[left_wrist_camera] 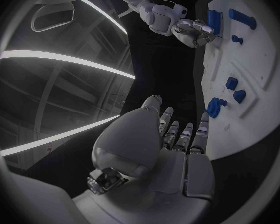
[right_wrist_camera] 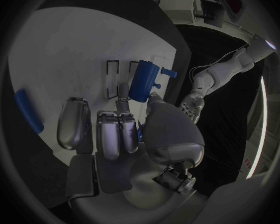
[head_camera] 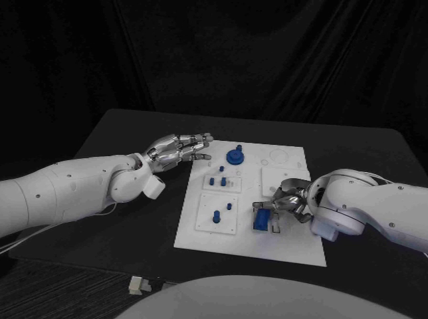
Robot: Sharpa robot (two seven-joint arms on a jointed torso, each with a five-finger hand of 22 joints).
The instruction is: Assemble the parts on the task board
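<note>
On the black desk (head_camera: 127,219) lies my white rectangular task board (head_camera: 235,234). My left hand (head_camera: 179,149) hovers at its far-left edge, fingers apart, empty. My right hand (head_camera: 287,199) is beside a blue cylindrical plastic part (head_camera: 262,220) near the board's front. Several small blue pegs (head_camera: 217,181) already stand seated, so I judge it partway done. No readable writing.

The right hand (head_camera: 289,199) is beside the blue cylinder (head_camera: 261,220), but whether its fingers touch or grip that part cannot be told. In the right wrist view the palm leaves the lower end of the same cylinder (right_wrist_camera: 143,80) in view. Beyond the left hand (head_camera: 179,149), the small blue pegs (head_camera: 217,181) on the task board (head_camera: 291,240) can be told apart by shape.
</note>
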